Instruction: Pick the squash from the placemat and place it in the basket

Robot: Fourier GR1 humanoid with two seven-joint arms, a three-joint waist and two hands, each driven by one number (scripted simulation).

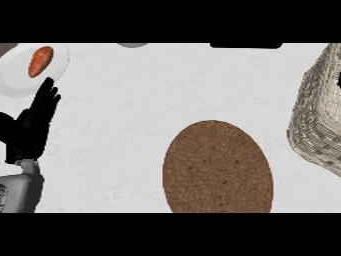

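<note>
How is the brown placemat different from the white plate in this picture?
The placemat is brown and textured; the plate is white and smooth. The placemat lies bare at the counter's middle; the plate, at the far left, carries an orange vegetable. The placemat looks larger. The left hand is beside the plate, away from the placemat. Both look oval.

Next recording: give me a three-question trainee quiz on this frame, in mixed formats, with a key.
1. True or false: something lies on the brown placemat.
2. What holds the orange vegetable? A) the basket B) the white plate C) the placemat
3. Fill in: the left hand, at the view's left with fingers straight, is ___.
Key: 1 false; 2 B; 3 open.
</note>
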